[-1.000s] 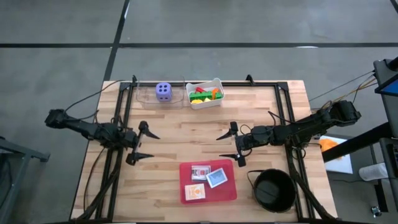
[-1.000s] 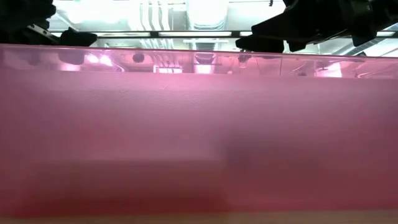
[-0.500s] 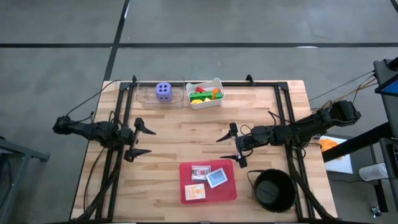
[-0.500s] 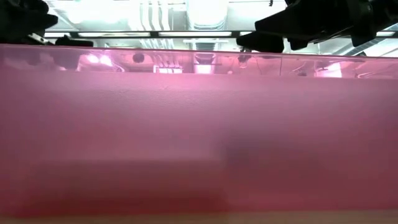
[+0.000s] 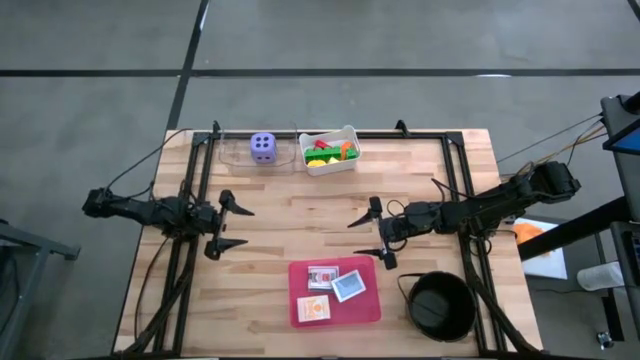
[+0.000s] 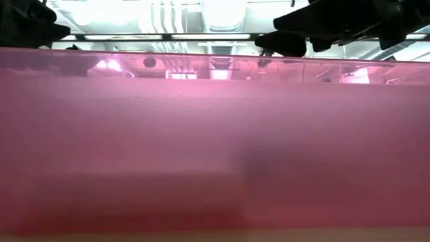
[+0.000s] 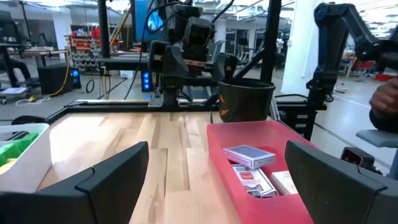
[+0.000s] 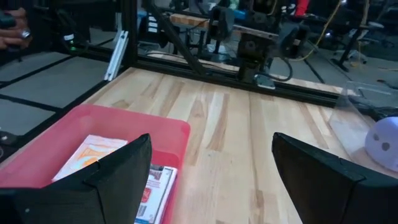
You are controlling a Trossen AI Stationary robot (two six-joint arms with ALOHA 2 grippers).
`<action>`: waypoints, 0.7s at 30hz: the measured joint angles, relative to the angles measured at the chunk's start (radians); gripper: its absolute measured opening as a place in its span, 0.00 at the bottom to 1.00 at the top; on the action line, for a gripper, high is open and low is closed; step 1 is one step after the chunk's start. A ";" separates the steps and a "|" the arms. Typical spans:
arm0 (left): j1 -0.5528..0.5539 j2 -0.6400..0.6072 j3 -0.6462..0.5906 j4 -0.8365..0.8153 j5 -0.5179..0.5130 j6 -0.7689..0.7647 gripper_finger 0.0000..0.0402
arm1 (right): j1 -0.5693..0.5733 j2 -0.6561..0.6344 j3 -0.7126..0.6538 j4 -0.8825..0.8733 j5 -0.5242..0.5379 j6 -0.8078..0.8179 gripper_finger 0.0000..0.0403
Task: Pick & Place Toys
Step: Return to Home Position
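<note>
Against a second ago, a small retreat of the left gripper (image 5: 248, 228) away from the red tray (image 5: 370, 310), out toward its own side of the table (image 5: 300, 205), most of it done by half a second ago and hardly any since. Fingers spread wide as before, nothing between them, tips aimed across the boards, well apart from the tray's far left corner. No change at the right gripper (image 5: 352, 238): parked just beyond the tray's far right corner, fingers likewise wide apart and empty, tips aimed toward the left one. No change among the toys either. All three cards flat inside the tray, spread over its left and middle. White card (image 5: 322, 276) at the tray's far edge, long axis along the tray's long side. Blue card (image 5: 348, 287) just right of it, touching or overlapping it, turned askew so that its long axis runs slantwise to the tray's edges. Orange card (image 5: 315, 308) toward the tray's near left corner, nearly square to the tray, long axis hard to tell from above. Well beyond the tray, at the table's far edge, purple die (image 5: 263, 147) with dark dots inside a clear tray (image 5: 232, 152), and beside that a white tub (image 5: 328, 168) holding the coloured blocks (image 5: 328, 150) in a loose heap, no common direction among them. Just right of the red tray, a black bucket (image 5: 440, 305). At table height, only the tray's pink wall filling nearly the whole view, dark arm parts above it.
</note>
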 joint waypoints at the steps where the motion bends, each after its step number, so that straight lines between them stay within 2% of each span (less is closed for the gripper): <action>1: 0.000 0.001 0.000 -0.001 0.004 0.000 0.94 | -0.003 0.000 0.000 0.004 0.015 0.000 0.82; 5: 0.001 0.006 -0.001 -0.001 0.008 -0.004 0.94 | -0.014 -0.030 0.000 -0.014 0.257 0.091 0.82; 7: 0.001 0.006 -0.001 -0.002 0.011 -0.005 0.94 | -0.014 -0.066 -0.005 -0.038 0.314 0.079 0.82; 8: 0.001 0.006 -0.001 -0.002 0.011 -0.008 0.94 | -0.012 -0.088 -0.014 -0.041 0.296 0.061 0.82; 10: 0.001 0.006 -0.001 -0.002 0.011 -0.009 0.94 | -0.009 -0.155 -0.032 -0.042 0.192 0.037 0.82; 14: 0.001 0.006 -0.001 -0.002 0.011 -0.007 0.94 | -0.010 -0.346 -0.102 -0.043 0.018 0.023 0.82; 21: 0.001 0.011 -0.001 -0.002 0.011 -0.011 0.94 | -0.010 -0.715 -0.322 -0.061 -0.003 0.044 0.82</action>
